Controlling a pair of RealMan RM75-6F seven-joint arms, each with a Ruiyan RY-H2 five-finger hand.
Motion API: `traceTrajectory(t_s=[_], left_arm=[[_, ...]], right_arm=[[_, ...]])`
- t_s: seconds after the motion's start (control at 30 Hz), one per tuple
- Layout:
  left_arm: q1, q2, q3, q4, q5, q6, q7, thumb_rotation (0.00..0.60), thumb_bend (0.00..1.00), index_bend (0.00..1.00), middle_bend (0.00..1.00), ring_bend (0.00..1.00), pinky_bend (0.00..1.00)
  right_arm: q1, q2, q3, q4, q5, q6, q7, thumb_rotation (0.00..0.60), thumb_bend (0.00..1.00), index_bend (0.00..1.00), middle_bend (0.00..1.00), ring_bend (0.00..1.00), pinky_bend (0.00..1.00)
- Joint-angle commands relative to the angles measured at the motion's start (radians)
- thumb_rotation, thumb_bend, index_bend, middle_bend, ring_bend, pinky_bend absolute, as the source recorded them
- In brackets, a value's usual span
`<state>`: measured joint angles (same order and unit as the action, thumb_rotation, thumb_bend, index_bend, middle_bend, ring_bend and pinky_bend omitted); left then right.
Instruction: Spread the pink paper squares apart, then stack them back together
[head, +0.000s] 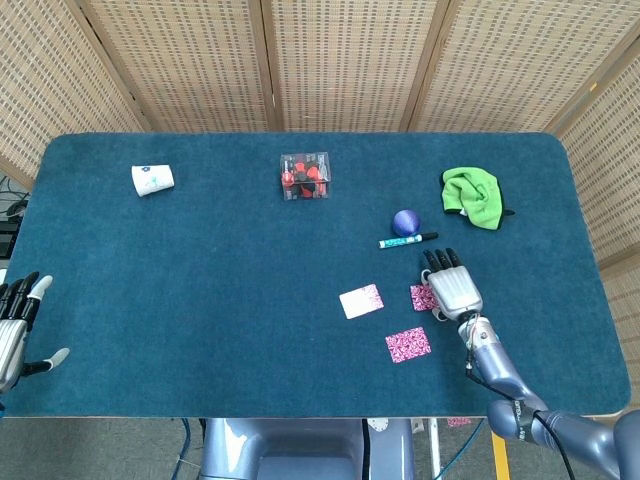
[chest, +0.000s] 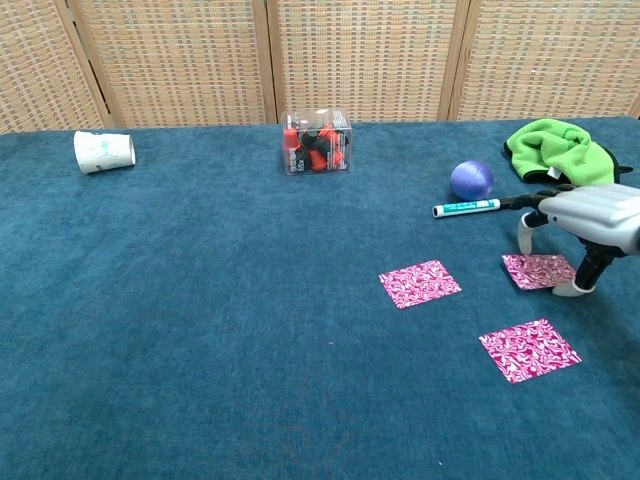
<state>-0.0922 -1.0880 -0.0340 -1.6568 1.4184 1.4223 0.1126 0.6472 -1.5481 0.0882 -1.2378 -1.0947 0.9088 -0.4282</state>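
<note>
Three pink patterned paper squares lie apart on the blue table. One square (head: 361, 301) (chest: 420, 283) sits left of the others and another (head: 408, 344) (chest: 529, 350) lies nearest the front edge. The third square (head: 422, 297) (chest: 536, 271) lies partly under my right hand (head: 455, 288) (chest: 592, 218). That hand arches over it with fingers spread, and its fingertips (chest: 574, 290) come down at the square's edges. My left hand (head: 15, 328) hangs off the table's left edge, fingers apart and holding nothing; only the head view shows it.
A teal marker (head: 407, 240) (chest: 466, 208) and a purple ball (head: 405, 222) (chest: 471, 180) lie just beyond the right hand. A green cloth (head: 472, 195) (chest: 551, 150) is at the back right. A clear box of red pieces (head: 305, 176) (chest: 316, 141) and a tipped paper cup (head: 152, 179) (chest: 103, 151) sit further back.
</note>
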Motion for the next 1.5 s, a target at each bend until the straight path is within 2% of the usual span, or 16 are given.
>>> traceTrajectory(t_s=[0.03, 0.6, 0.87, 1.07, 1.5], left_arm=[[0.0, 0.0, 0.0, -0.001, -0.001, 0.0, 0.001, 0.6, 0.0, 0.0, 0.0, 0.0, 0.0], [-0.001, 0.004, 0.002, -0.003, -0.001, -0.004, -0.002, 0.6, 0.0, 0.0, 0.0, 0.0, 0.0], [-0.001, 0.004, 0.003, -0.003, 0.001, -0.004, -0.002, 0.6, 0.0, 0.0, 0.0, 0.0, 0.0], [0.0, 0.004, 0.003, -0.004, 0.001, -0.003, 0.0, 0.6, 0.0, 0.0, 0.0, 0.0, 0.0], [0.0, 0.002, 0.002, -0.002, 0.003, 0.0, -0.001, 0.6, 0.0, 0.0, 0.0, 0.0, 0.0]], right_arm=[[-0.002, 0.013, 0.002, -0.022, -0.009, 0.01, -0.005, 0.6, 0.37, 0.5, 0.07, 0.0, 0.0], [-0.046, 0.072, -0.039, -0.157, -0.071, 0.083, -0.045, 0.6, 0.37, 0.5, 0.07, 0.0, 0.0], [-0.122, 0.142, -0.12, -0.256, -0.192, 0.173, -0.021, 0.6, 0.37, 0.5, 0.08, 0.0, 0.0], [-0.162, 0.155, -0.149, -0.287, -0.232, 0.209, -0.015, 0.6, 0.37, 0.5, 0.08, 0.0, 0.0], [-0.181, 0.1, -0.13, -0.327, -0.172, 0.187, -0.122, 0.6, 0.37, 0.5, 0.08, 0.0, 0.0]])
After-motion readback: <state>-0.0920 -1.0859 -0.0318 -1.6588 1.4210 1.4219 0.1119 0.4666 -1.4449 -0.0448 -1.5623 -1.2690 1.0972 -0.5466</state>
